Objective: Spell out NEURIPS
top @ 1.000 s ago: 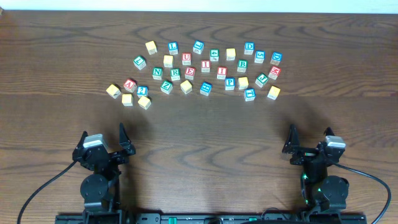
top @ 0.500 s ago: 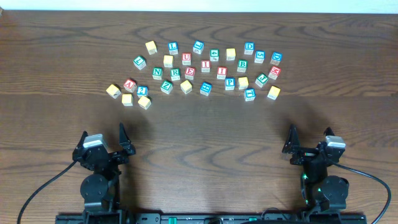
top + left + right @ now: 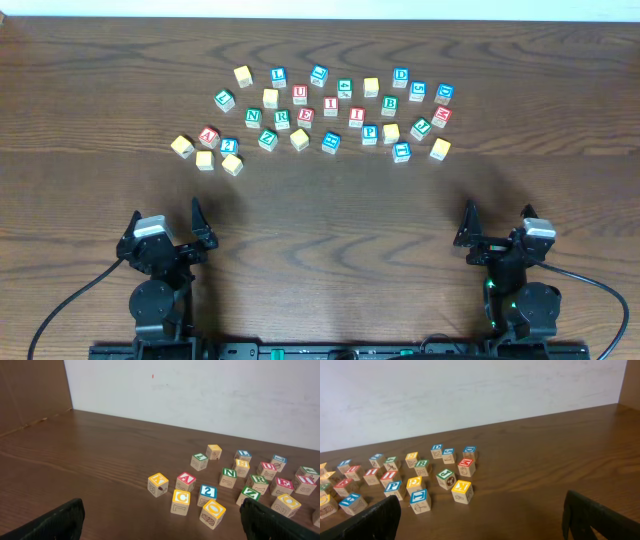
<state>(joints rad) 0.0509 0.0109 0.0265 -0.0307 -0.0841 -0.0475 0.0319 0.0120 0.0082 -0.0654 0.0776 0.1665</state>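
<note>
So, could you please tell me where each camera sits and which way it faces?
Overhead: above the table, looking straight down on blocks, left gripper and right gripper.
Left wrist: low, facing the back wall across the blocks; own fingers frame it.
Right wrist: likewise, from the right.
Shared: red A block, overhead and left wrist.

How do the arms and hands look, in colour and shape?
The left arm and right arm are black, with round joints and grey wrist blocks. The left hand and right hand each have two black pointed fingers. A black cable leaves each wrist.
</note>
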